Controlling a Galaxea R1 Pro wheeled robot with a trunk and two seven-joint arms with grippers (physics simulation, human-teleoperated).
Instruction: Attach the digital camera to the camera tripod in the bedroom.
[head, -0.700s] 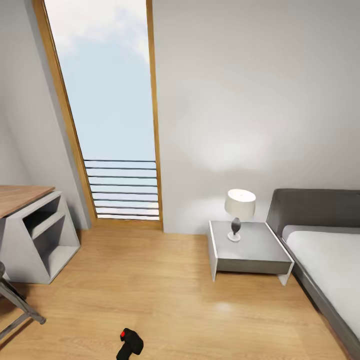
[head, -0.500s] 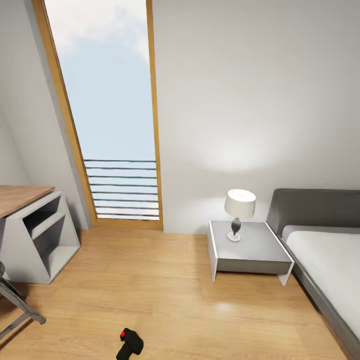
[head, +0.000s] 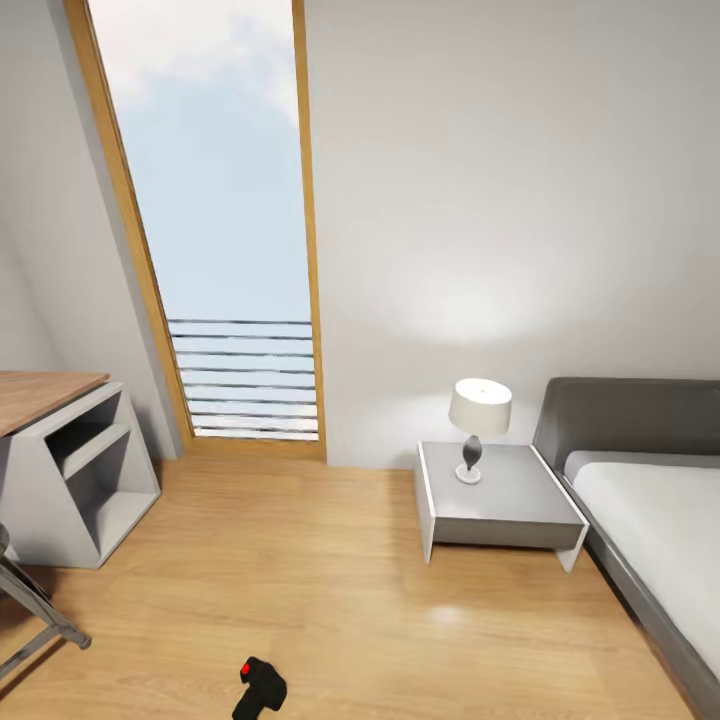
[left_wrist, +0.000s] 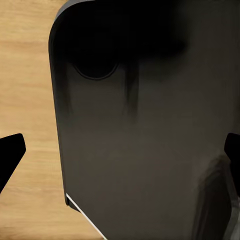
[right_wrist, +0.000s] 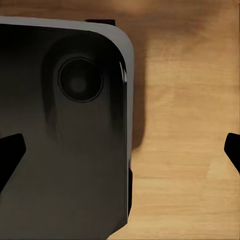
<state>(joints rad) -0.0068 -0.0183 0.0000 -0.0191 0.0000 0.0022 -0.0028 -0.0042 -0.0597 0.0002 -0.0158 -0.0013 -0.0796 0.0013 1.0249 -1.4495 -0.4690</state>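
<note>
The digital camera lies on the wood floor, out in the open. A desk stands to its left. A nightstand with a lamp sits beside the bed. Both grippers, left gripper and right gripper, hang spread wide open over the robot's dark base, holding nothing.

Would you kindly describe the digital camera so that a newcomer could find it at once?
Start at the tall wood-framed window and follow the light wood floor toward the near edge of the head view. There the digital camera lies alone on the planks, small and matte black. Its bright red round button sets it apart from the grey nightstand and desk.
</note>
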